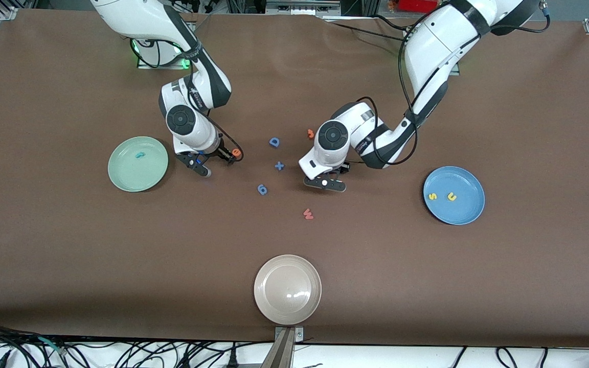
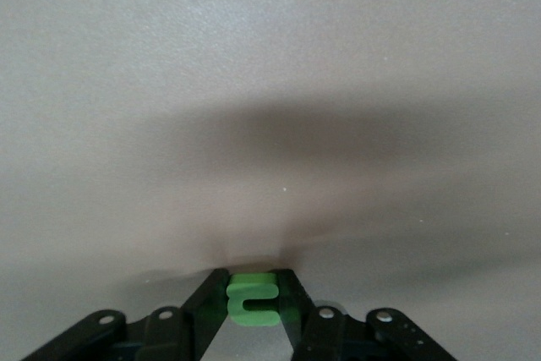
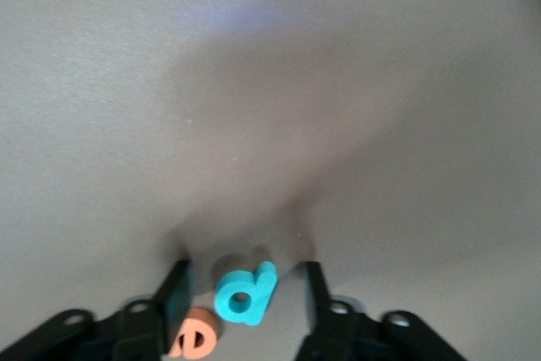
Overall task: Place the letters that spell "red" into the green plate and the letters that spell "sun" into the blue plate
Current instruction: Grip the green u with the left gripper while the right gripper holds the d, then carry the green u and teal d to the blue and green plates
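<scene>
Glossy mint, the green plate [image 1: 138, 163] carries one teal letter [image 1: 140, 154] beside the right end effector [image 1: 214, 162], whose spread fingers straddle a teal foam "d" [image 3: 245, 293], an orange "e" [image 3: 195, 334] alongside. Only the left wrist view shows the left end effector [image 2: 253, 303] clenched on a green "n" [image 2: 252, 298]. Nearby, the blue plate [image 1: 453, 194] holds yellow "s" [image 1: 432, 196] and "u" [image 1: 451, 196].

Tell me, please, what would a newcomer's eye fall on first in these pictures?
Probably the two arms stooped over the scattered foam letters mid-table: the left end effector pinches the green "n", while the right end effector straddles the teal "d", the orange "e" beside it. Next, the blue plate holding the yellow "s" and "u".
</scene>
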Controlling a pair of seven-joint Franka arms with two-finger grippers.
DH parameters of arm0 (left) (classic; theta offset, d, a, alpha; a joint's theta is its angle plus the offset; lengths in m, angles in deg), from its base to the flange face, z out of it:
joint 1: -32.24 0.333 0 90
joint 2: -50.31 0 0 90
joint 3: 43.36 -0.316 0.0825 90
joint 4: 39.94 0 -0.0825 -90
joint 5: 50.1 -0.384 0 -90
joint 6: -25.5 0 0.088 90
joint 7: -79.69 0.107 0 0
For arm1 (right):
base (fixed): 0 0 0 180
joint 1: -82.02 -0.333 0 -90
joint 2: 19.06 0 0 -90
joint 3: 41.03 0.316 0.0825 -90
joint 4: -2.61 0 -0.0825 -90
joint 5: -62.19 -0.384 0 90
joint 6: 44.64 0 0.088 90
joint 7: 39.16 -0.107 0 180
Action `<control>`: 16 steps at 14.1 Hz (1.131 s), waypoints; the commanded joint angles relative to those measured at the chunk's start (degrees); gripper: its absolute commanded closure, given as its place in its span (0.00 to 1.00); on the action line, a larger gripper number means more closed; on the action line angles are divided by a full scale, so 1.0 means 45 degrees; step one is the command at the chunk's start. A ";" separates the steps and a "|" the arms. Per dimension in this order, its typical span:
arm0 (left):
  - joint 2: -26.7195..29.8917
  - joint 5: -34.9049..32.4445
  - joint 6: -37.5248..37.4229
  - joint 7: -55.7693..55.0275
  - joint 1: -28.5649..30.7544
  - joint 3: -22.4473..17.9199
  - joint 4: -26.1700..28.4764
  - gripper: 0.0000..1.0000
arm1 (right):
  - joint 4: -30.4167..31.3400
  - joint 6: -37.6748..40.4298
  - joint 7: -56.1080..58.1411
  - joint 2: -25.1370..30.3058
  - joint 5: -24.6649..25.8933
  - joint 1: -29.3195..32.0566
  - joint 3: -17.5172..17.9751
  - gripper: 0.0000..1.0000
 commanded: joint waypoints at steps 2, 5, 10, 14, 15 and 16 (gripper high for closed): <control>0.0270 -0.0430 -0.0596 -0.0092 0.0115 -0.0061 -0.0119 1.00 | -0.0009 -0.0034 -0.0279 -0.0079 0.0192 -0.0075 0.0000 0.85; 0.1068 -0.0449 -0.1747 0.0354 0.0309 -0.0080 -0.0237 1.00 | -0.0009 -0.0034 -0.0183 -0.0079 0.0192 -0.0095 0.0000 0.88; 0.2086 -0.0430 -0.3428 0.4489 0.2239 -0.0022 -0.0432 1.00 | -0.0767 0.1482 0.0013 0.0194 0.0211 -0.0036 -0.0117 0.88; 0.2361 -0.0430 -0.4210 0.8376 0.4328 -0.0022 -0.0393 1.00 | -0.2661 0.5152 0.1376 0.0311 0.0212 -0.0017 -0.1110 0.88; 0.2361 -0.0449 -0.4385 0.9158 0.4701 -0.0041 -0.0374 1.00 | -0.3071 0.5993 0.2019 0.0331 0.0212 0.0003 -0.1519 0.88; 0.2361 -0.0449 -0.4426 0.9746 0.5091 -0.0061 -0.0277 1.00 | -0.3346 0.6659 0.2857 0.0350 0.0212 -0.0017 -0.1968 0.88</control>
